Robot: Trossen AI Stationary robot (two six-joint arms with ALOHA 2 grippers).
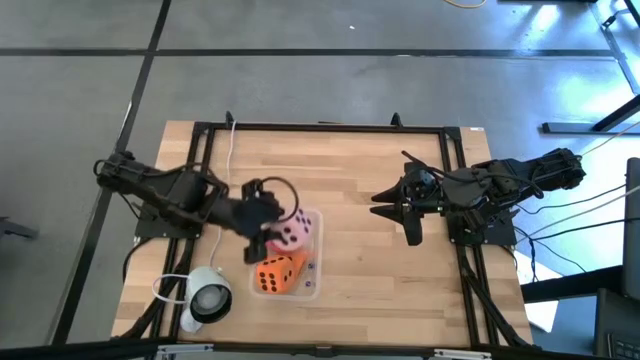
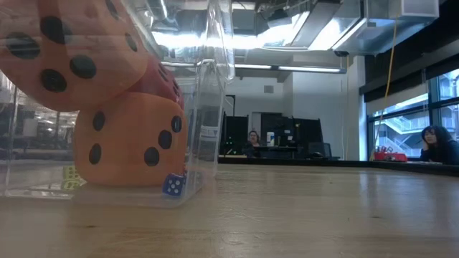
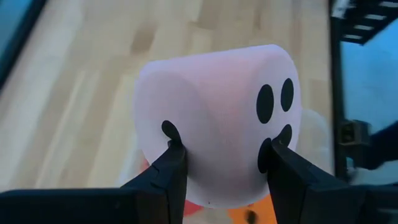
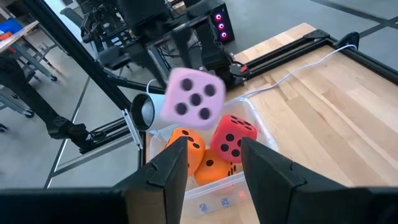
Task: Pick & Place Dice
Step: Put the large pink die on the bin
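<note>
The wooden table carries a clear plastic bin near its front left (dice piled inside). Just beside the bin, at the left front corner, lies a white round lamp-like device, with a white cable trailing across the boards.

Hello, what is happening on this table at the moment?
The left gripper holds the pale pink die above a clear plastic box on the wooden table. Two orange dice and a red die already lie in the box. The right gripper waits empty, open, over the table's right side.
</note>
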